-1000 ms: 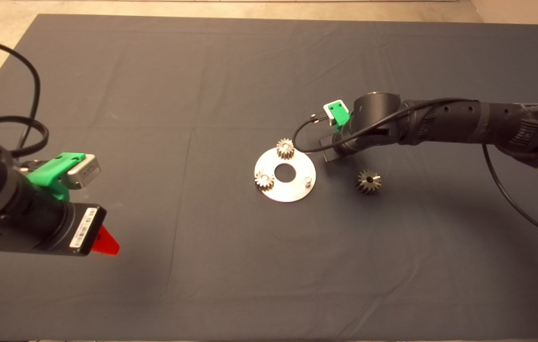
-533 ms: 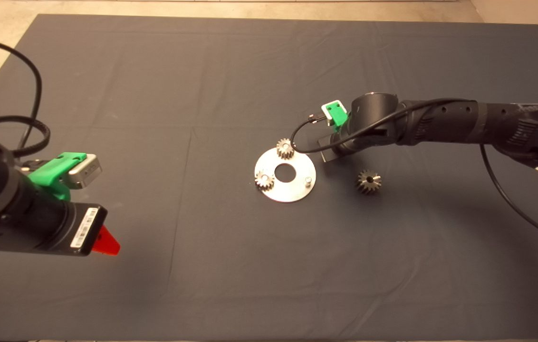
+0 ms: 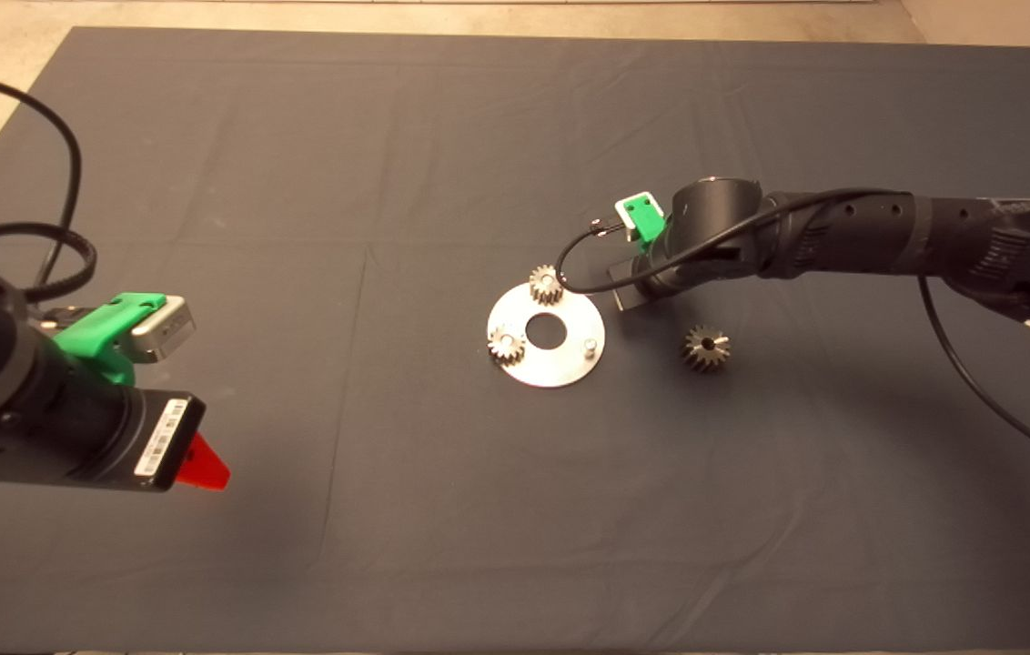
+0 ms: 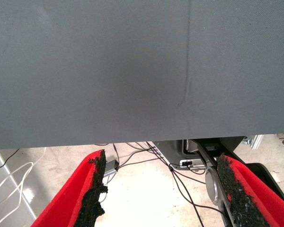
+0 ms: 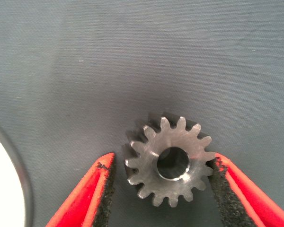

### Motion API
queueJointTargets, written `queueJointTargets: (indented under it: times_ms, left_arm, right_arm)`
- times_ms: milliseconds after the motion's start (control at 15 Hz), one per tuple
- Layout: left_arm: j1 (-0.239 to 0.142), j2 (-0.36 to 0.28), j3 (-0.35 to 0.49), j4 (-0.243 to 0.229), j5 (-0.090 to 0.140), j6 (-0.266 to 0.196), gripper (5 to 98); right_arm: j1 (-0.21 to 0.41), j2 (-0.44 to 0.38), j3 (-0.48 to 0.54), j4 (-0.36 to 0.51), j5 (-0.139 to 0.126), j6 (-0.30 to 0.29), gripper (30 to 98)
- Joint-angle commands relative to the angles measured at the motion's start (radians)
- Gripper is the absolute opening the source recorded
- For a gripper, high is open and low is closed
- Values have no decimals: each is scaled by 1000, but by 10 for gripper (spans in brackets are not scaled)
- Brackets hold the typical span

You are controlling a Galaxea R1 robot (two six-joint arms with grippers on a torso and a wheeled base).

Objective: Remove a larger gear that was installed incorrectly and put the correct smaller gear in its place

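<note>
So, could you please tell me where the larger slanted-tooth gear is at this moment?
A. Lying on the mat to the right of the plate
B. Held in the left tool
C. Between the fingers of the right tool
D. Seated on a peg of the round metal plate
A: in the head view the larger gear lies on the mat, clear of the round plate, whose third peg stands bare.

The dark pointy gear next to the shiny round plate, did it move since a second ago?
No. The larger gear lies on the mat at the same spot right of the round plate, with the same gap between them as before.
</note>
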Motion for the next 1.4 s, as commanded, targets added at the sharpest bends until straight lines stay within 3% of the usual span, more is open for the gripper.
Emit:
queueJointTargets:
  times_ms: [0, 133, 1333]
  left_arm:
    - [-12, 4, 5, 3, 121, -5, 592]
    - [-12, 13, 2, 3, 111, -7, 592]
    - [-10, 18, 2, 26, 111, -24, 592]
  right_arm:
    - [25, -1, 4, -22, -115, 19, 499]
    - [32, 1, 9, -23, -115, 19, 458]
    - [31, -13, 42, -11, -115, 22, 418]
